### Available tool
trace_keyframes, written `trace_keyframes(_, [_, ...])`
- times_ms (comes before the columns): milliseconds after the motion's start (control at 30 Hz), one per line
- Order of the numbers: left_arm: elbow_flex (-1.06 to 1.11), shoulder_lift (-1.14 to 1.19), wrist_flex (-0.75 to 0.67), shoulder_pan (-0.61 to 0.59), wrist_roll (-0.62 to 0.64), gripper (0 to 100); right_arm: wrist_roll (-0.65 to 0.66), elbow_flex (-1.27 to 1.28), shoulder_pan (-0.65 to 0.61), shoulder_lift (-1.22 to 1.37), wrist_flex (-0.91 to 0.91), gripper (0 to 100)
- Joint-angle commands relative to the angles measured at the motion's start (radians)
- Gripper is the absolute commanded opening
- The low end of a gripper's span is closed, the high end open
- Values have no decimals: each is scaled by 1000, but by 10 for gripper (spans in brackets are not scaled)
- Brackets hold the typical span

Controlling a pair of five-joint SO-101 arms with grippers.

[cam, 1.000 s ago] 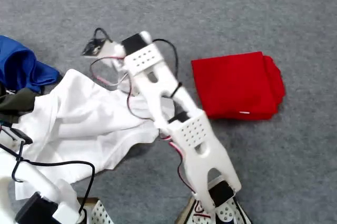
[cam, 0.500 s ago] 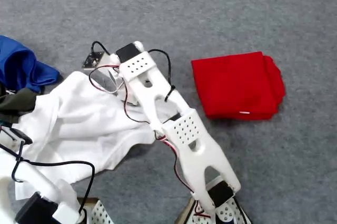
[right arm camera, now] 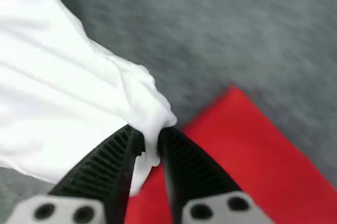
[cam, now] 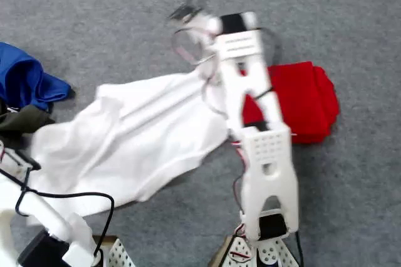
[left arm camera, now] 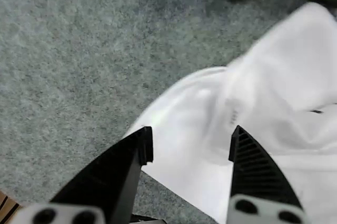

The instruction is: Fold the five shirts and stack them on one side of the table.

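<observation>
My right gripper point(right arm camera: 151, 141) has swung far and right, pinching a corner of the white shirt point(cam: 138, 141) beside the red shirt point(cam: 304, 101); my left gripper point(left arm camera: 189, 142) is part open over the white shirt.

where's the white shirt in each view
High view: crumpled white cotton shirt spreads left of centre, one corner up beside the folded red shirt.
Left wrist view: it lies beneath the open left claw.
Right wrist view: its corner is pinched in the right claw.
Shared landmark: the red shirt, beside that corner in high and right wrist views.
</observation>
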Motion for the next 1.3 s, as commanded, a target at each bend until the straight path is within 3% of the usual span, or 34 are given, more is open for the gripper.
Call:
trace_keyframes(0, [-12,-24,-12,46,-5,243,18,59,153,-173,25,2])
trace_keyframes(200, [-3,-24,-64,52,-3,243,176,407,314,-348,21,4])
trace_keyframes(400, [-14,-28,-75,126,-3,247,304,713,331,-501,-43,5])
trace_keyframes(633, [-201,-24,46,525,149,247,347,869,283,-630,-155,5])
trace_keyframes(833, [-407,28,46,921,261,247,347,1006,283,-674,-279,5])
trace_keyframes(967, [-528,208,-6,1069,321,245,212,1158,262,-676,-474,5])
trace_keyframes(1100, [-680,460,-15,1140,365,245,44,1308,236,-682,-710,5])
trace_keyframes(1267, [-907,699,55,1212,388,243,-46,1392,222,-677,-884,5])
